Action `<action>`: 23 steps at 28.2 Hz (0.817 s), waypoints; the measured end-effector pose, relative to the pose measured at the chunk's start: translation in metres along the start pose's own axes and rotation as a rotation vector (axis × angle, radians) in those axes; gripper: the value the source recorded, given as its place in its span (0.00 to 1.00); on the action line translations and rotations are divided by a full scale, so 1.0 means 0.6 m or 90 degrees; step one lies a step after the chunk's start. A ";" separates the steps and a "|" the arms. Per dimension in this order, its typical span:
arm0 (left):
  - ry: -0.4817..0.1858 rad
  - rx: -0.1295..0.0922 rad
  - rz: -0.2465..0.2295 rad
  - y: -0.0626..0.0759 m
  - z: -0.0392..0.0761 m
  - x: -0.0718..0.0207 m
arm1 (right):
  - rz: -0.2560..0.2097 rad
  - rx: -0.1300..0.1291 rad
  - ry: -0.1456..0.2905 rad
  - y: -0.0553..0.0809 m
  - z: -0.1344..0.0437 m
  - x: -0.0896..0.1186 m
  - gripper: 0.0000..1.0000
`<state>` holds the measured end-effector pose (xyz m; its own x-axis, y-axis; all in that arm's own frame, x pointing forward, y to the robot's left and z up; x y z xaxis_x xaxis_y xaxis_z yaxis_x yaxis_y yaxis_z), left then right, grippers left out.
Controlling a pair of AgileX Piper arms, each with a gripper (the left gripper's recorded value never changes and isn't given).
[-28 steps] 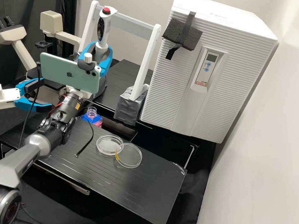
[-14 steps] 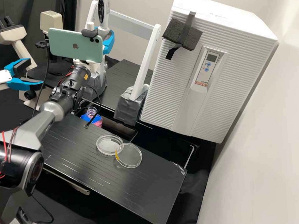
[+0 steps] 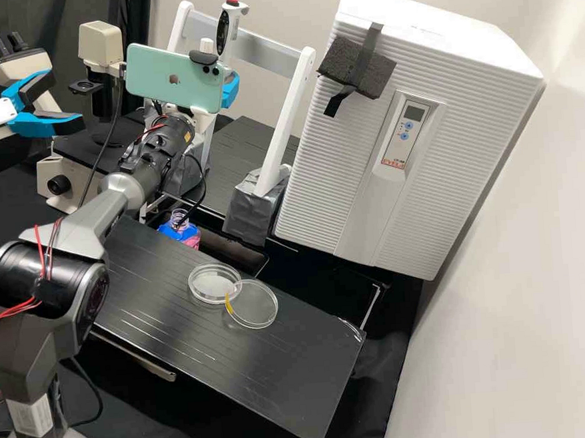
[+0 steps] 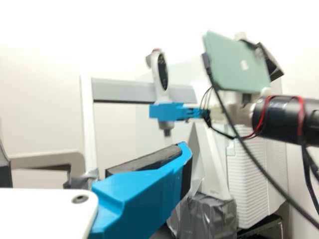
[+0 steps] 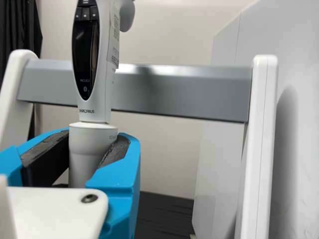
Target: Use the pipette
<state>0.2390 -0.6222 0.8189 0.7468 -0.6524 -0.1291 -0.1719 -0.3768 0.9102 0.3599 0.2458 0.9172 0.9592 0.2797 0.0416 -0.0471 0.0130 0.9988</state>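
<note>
A white pipette with a red button stands upright in my right gripper, high above the bench by the white rack. The right wrist view shows the blue fingers shut on the pipette's lower barrel. Far to the left, my left gripper is open with nothing in it, level with the microscope. From the left wrist view, one of its fingers shows, with the pipette held by the other gripper farther off. An open bottle of pink liquid stands at the black platform's back edge.
Two clear petri dishes lie side by side on the black platform, with a small yellow piece between them. A large white ribbed machine stands at the right. A microscope sits at the back left. A mint-green phone rides on the right wrist.
The right arm has moved the pipette to the right, towards the rack's crossbar. The left gripper has risen, staying open.
</note>
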 end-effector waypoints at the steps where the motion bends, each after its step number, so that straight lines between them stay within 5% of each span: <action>1: -0.003 0.003 0.002 0.003 0.001 0.002 | 0.001 -0.003 0.000 0.000 -0.001 0.003 0.00; 6: -0.010 0.010 0.014 0.014 0.001 0.008 | 0.007 0.003 -0.001 0.004 -0.002 0.012 0.00; 8: -0.007 0.001 0.019 0.019 0.001 0.007 | 0.010 0.003 0.001 0.006 -0.004 0.016 0.00; 15: -0.001 0.000 0.017 0.022 -0.001 0.005 | -0.018 0.022 -0.011 0.001 -0.001 0.019 0.00; 23: 0.003 0.000 0.009 0.021 -0.002 0.005 | -0.030 0.023 -0.015 -0.004 0.001 0.018 0.00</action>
<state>0.2400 -0.6280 0.8303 0.7475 -0.6544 -0.1143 -0.1822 -0.3675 0.9120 0.3706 0.2480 0.9152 0.9663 0.2572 -0.0061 0.0089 -0.0097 0.9999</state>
